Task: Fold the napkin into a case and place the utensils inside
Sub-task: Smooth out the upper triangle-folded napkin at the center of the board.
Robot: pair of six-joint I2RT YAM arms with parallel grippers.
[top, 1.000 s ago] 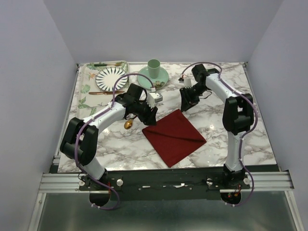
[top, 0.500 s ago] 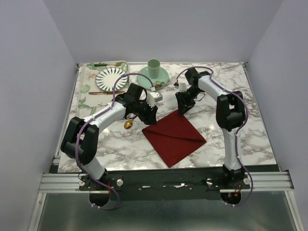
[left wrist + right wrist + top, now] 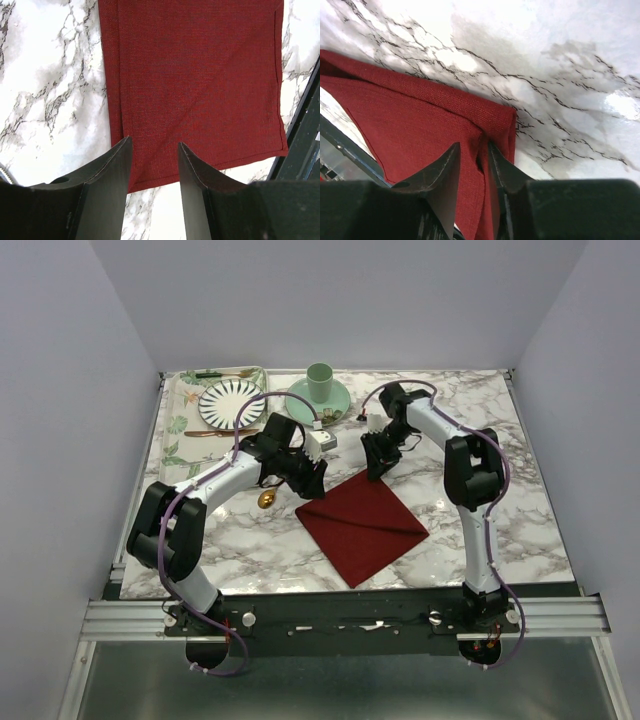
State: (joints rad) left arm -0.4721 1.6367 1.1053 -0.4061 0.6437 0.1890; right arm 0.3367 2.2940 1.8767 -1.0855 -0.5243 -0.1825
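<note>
Top external: the napkin lies folded flat on the marble table, set like a diamond near the middle. The left gripper is above its left corner and the right gripper down at its far corner. A gold spoon lies just left of the cloth, beside the left arm. Farther back stand a striped plate on a leaf-print tray and a green cup on its saucer.

Left wrist: the 2 fingers stand spread, with the napkin below them and its near hem running across the gap. They clasp nothing.

Right wrist: the 2 fingers stand close together, leaving a narrow gap. The napkin has its corner right at the tips, and a raised crease of cloth sits in the gap. Whether they squeeze it, I cannot tell.
</note>
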